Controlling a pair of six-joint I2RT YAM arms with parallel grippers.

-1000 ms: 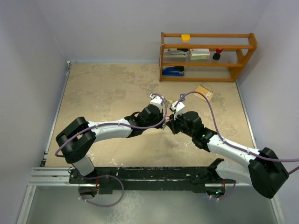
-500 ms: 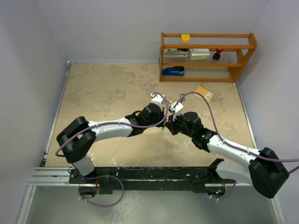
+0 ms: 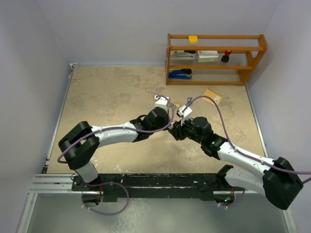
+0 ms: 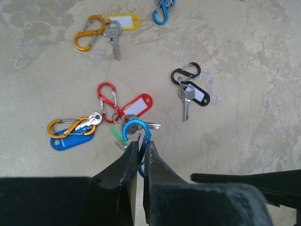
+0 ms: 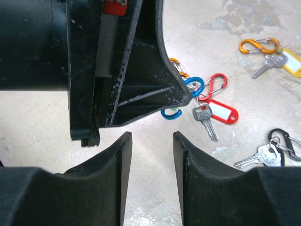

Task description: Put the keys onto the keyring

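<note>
Site condition as I see it from the console: the table (image 3: 107, 97) has a mottled beige, stone-like top with lighter and darker patches. Pale lilac-grey walls (image 3: 121, 29) close it in at the far, left and right edges. A wooden shelf (image 3: 216, 58) stands at the far right corner and carries a blue stapler (image 3: 181, 74), boxes and small items. A tan card (image 3: 212, 95) lies on the table near it. A metal rail (image 3: 53, 183) runs along the near edge under both arm bases.

The keys (image 4: 184, 98) lie scattered about the middle of the table, a little toward the right edge. Each sits by a coloured tag and clip: a yellow tag (image 4: 123, 21), a black one, a red tag (image 4: 138, 104), a blue tag (image 4: 70, 140) and a sliver of green.

The left gripper (image 4: 140, 143) has its fingers pressed almost together, pinching a blue clip (image 4: 134, 128) by its middle, just beside the red-tagged key. I cannot tell whether the clip touches the surface. The right gripper (image 5: 151, 155) faces the left one at close range, with its fingers spread and holding nothing.
</note>
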